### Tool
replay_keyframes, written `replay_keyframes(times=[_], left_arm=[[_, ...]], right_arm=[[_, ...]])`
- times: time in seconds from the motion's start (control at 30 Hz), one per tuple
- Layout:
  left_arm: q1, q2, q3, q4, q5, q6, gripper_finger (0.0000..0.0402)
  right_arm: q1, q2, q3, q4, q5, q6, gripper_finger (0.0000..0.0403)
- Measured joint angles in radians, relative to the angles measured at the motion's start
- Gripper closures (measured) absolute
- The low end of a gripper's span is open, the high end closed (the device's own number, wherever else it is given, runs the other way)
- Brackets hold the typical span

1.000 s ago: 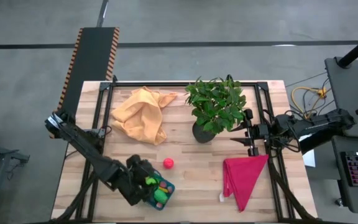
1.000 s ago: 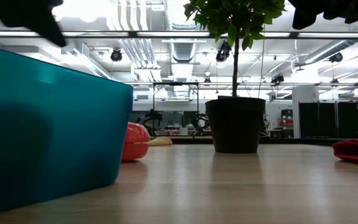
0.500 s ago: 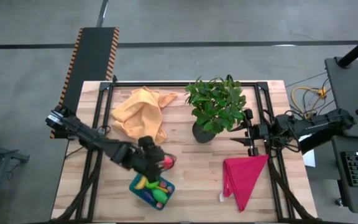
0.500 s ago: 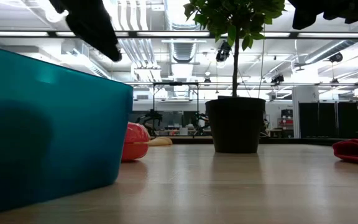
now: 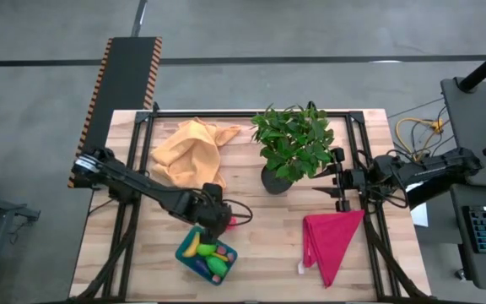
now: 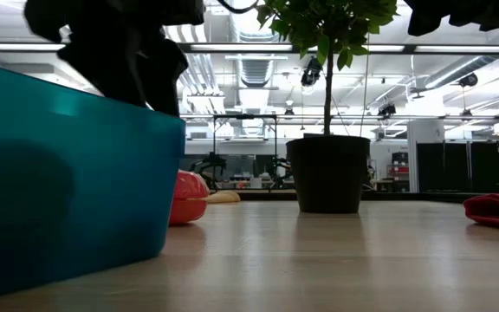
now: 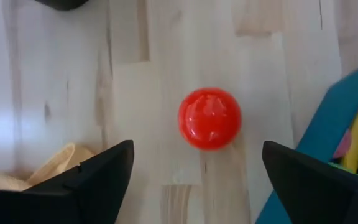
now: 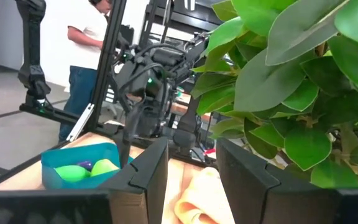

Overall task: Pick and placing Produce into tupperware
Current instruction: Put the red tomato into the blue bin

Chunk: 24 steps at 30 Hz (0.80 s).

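A red toy ball of produce (image 7: pixel 209 118) lies on the wooden table (image 5: pixel 268 236), just beyond the teal tupperware (image 5: pixel 201 263). My left gripper (image 7: pixel 197 149) hangs open above the ball and points steeply down, a finger on each side of it, apart from it. In the high view the ball (image 5: pixel 230 221) peeks out beside this gripper (image 5: pixel 219 218). The tupperware holds several pieces of produce, among them a yellow banana (image 5: pixel 191 248) and green pieces (image 5: pixel 218 263). My right gripper (image 8: pixel 192 168) waits open at the table's right side, near the potted plant.
A potted plant (image 5: pixel 291 148) stands at the far middle. An orange-yellow cloth (image 5: pixel 191 156) lies at the far left, a magenta cloth (image 5: pixel 329 241) at the near right. A person (image 8: pixel 95 37) stands beyond the table in the right wrist view.
My left gripper has swung from above the tupperware toward the table's far and right sides and now hangs over the red ball. Its wrist has rolled on the way. The tupperware and the ball have stayed in place.
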Motion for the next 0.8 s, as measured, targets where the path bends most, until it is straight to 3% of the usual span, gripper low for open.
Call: replay_keyframes(times=[0.8], left_arm=[[0.052,0.167,-0.003,0.129,0.074,0.075,0.0069]], right_arm=[[0.0,0.0,0.0,0.006,0.0,0.008,0.0273]])
